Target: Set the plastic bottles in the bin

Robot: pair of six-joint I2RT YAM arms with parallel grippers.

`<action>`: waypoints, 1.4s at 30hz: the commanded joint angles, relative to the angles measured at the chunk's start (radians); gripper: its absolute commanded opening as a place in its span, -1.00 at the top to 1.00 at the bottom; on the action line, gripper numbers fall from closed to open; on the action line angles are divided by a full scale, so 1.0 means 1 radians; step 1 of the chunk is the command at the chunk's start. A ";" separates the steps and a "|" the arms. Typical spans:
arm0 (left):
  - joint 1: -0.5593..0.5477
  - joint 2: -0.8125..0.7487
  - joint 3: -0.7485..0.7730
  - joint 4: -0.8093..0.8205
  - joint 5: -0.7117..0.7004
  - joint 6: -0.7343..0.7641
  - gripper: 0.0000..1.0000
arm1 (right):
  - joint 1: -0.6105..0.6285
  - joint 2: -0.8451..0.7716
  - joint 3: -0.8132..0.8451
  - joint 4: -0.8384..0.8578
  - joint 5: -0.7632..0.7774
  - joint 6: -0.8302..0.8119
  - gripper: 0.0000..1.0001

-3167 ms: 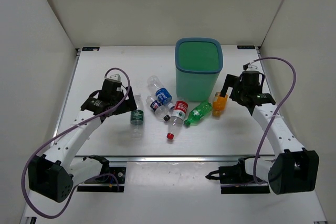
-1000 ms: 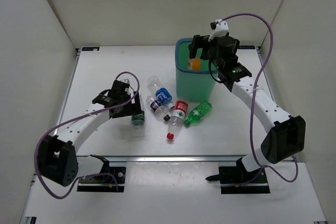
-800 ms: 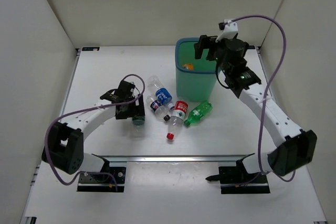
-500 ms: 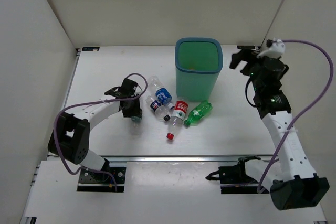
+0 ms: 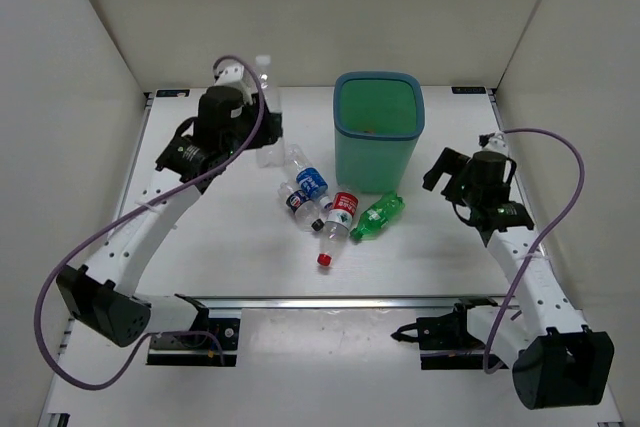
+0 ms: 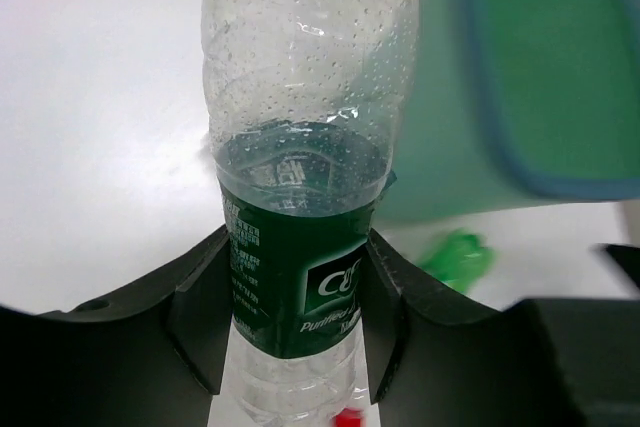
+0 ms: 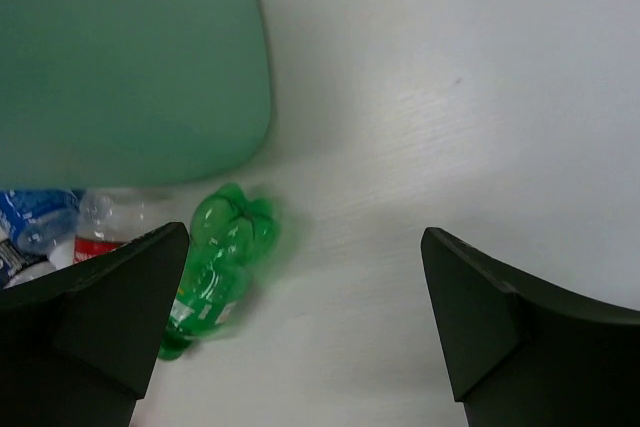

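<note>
Left gripper [image 6: 292, 317] clamped on green-label clear bottle [image 6: 300, 97], raised at 10 o'clock of the bin [image 5: 375, 162]. Right gripper [image 7: 300, 247] wide open, empty, at bin's 4 o'clock. Green bottle [image 5: 378, 217] lies on surface [image 5: 420, 257] at bin's 6 o'clock.

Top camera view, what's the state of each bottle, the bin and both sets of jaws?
Clear plastic bottle with green label: held up off the table.
Left jaws: shut on that bottle.
Right jaws: open, empty.
Teal-green plastic bin: upright, mouth open.
Clear bottle with blue label: lying on the table.
Small clear dark-label bottle: lying down.
Clear red-label bottle: lying down.
Green plastic bottle: lying down.
</note>
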 commanded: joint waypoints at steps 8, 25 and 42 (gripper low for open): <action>-0.222 0.327 0.416 0.342 -0.112 0.133 0.05 | 0.100 -0.104 -0.125 0.039 -0.030 0.094 -0.98; -0.324 0.530 0.457 0.606 -0.178 0.051 -0.65 | 0.303 -0.106 -0.249 0.112 0.033 0.198 -0.98; -0.116 -0.489 -0.617 0.362 -0.134 -0.067 -0.98 | 0.400 0.207 -0.177 0.275 0.113 0.263 -0.98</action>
